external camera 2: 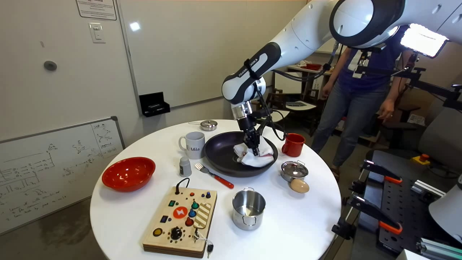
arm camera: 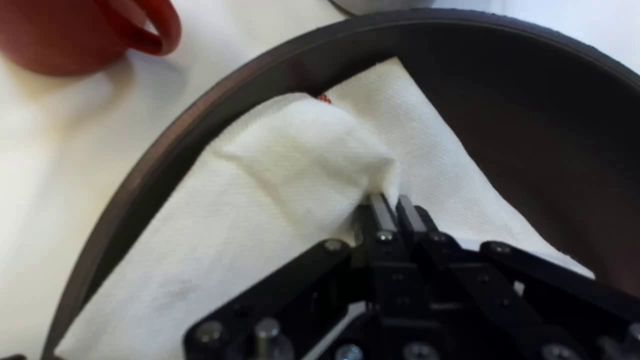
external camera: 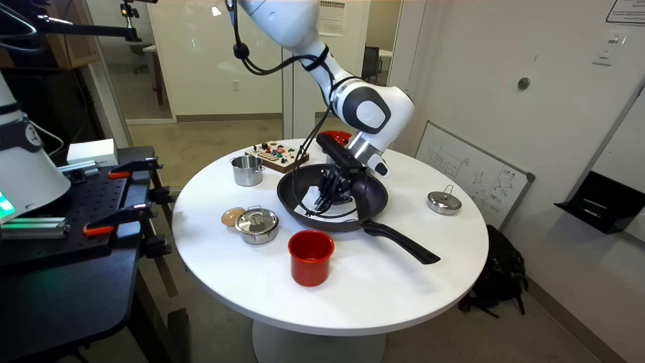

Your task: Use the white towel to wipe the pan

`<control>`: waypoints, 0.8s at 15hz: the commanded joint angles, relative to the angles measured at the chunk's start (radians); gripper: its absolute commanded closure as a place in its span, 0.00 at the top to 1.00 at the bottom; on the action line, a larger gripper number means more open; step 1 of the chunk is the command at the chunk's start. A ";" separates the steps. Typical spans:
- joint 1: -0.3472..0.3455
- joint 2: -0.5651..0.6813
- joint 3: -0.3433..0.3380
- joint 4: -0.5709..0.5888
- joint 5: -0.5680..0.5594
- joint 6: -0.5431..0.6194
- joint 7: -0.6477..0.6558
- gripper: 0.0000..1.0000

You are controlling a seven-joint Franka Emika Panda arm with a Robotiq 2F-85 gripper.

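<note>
Just right of center in the wrist view, clamps a fold of white towel [arm camera: 305, 160] in the pincer [arm camera: 391, 200], inside the dark pan [arm camera: 530, 130]. Shows a red mug [arm camera: 55, 37] on the bench [arm camera: 225, 25] at upper left, near the pan.

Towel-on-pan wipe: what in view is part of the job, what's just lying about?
For the job: white towel, black pan, fingers closed on the towel.

Just lying about: red mug, gray mug, red bowl, fork, shaker, open steel pot, lidded pot, egg, small steel pan, wooden switch board.
</note>
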 commanded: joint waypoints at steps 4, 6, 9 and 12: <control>-0.018 0.021 0.022 0.049 0.042 0.083 0.003 0.05; -0.013 0.028 0.029 0.069 0.043 0.121 0.000 0.05; -0.001 0.042 0.033 0.101 0.034 0.146 -0.001 0.05; 0.007 0.056 0.037 0.122 0.031 0.158 -0.010 0.05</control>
